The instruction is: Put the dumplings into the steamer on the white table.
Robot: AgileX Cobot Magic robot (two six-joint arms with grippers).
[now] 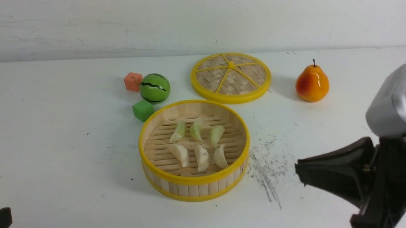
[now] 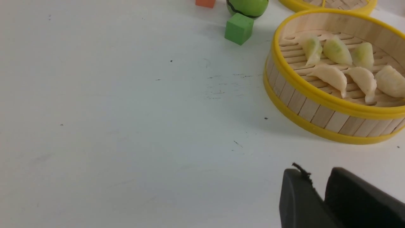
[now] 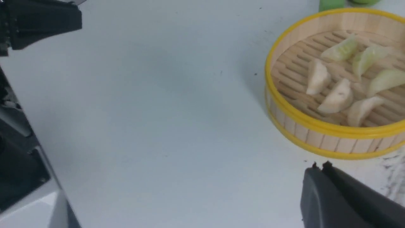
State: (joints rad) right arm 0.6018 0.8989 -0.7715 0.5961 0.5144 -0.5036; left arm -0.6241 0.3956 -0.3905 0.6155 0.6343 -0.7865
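Dumplings (image 1: 197, 145), all six, lie inside the steamer (image 1: 196, 189) on its slatted floor: three pale green ones in the far row, three cream-white ones in the near row. The steamer stands on the white bench (image 1: 60, 140) near its middle, with a patch of dark scratch marks just to its right.

Right gripper (image 1: 298, 173) hangs high over the near right of the bench, its arm reaching in from the right edge and its black tips pointing left toward the steamer, apart from it. Its jaws are pressed together and hold nothing; the right wrist view shows the two tips meeting.

Left gripper (image 2: 311, 186) sits at the near left corner, barely in the front view. Its jaws stand slightly parted with nothing between them, well apart from the steamer.

Behind the steamer rest the woven lid (image 1: 231, 77), a pear (image 1: 312, 83), a toy watermelon (image 1: 154, 88), an orange cube (image 1: 133, 81) and a green cube (image 1: 143, 110).
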